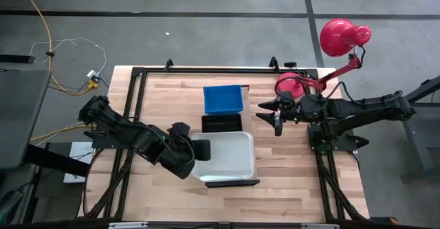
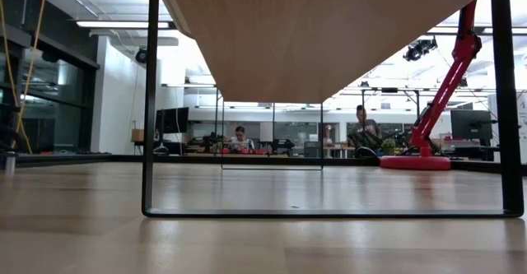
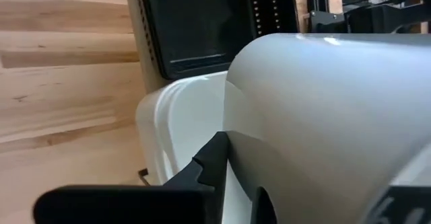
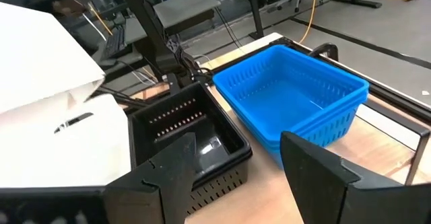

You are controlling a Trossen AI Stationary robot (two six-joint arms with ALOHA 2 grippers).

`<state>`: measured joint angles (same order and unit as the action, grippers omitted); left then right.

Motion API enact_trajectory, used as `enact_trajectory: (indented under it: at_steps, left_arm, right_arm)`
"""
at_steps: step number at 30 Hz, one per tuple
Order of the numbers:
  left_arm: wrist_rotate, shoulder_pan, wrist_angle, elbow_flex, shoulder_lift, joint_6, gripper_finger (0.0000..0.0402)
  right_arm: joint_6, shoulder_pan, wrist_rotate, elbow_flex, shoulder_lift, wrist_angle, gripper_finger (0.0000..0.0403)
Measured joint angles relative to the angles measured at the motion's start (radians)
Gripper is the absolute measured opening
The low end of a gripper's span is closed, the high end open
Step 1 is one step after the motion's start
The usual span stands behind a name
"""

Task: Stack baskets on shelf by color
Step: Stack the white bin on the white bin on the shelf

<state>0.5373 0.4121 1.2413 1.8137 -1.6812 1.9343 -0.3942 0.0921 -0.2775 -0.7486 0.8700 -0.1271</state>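
There are no words, numbers, labels or signs to read in any of the pictures. The white basket (image 1: 225,155), the blue basket (image 1: 223,99) behind it and the black basket (image 1: 221,123) between them have plain sides with no writing. The red lamp (image 1: 342,36) past the blue basket has no name on it. In the right wrist view, the small dark spot on the white basket (image 4: 74,122) beside the black one is its handle opening, not writing.
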Motion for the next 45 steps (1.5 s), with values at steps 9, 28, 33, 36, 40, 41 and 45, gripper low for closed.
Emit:
enact_trajectory:
  at_steps: [9,28,33,36,40,41,45]
  left_arm:
    - [-0.003,0.0,-0.027,0.0,-0.003,-0.027,0.0078]
    - [-0.062,-0.001,-0.021,0.0,0.007,-0.068,0.0178]
    - [-0.061,-0.013,0.015,0.0,0.034,-0.087,0.0184]
    - [-0.042,-0.025,0.064,0.0,0.073,-0.095,0.0184]
    - [0.085,-0.054,0.122,-0.001,0.139,-0.203,0.0184]
    - [0.129,-0.063,0.123,-0.001,0.16,-0.255,0.0184]
    - [0.251,-0.11,0.104,0.0,0.256,-0.58,0.0175]
  right_arm:
    - [0.011,0.0,-0.003,0.0,0.0,-0.016,0.0204]
    - [0.018,0.0,-0.003,0.0,0.0,-0.015,0.0204]
    - [0.018,0.0,-0.004,0.0,0.0,-0.014,0.0204]
    - [0.018,0.0,-0.004,0.0,0.0,-0.011,0.0204]
    - [0.01,0.0,0.011,0.0,0.0,0.01,0.0204]
    - [0.009,0.0,0.023,0.0,0.0,0.022,0.0204]
    - [0.036,0.0,0.053,0.0,-0.002,0.091,0.0204]
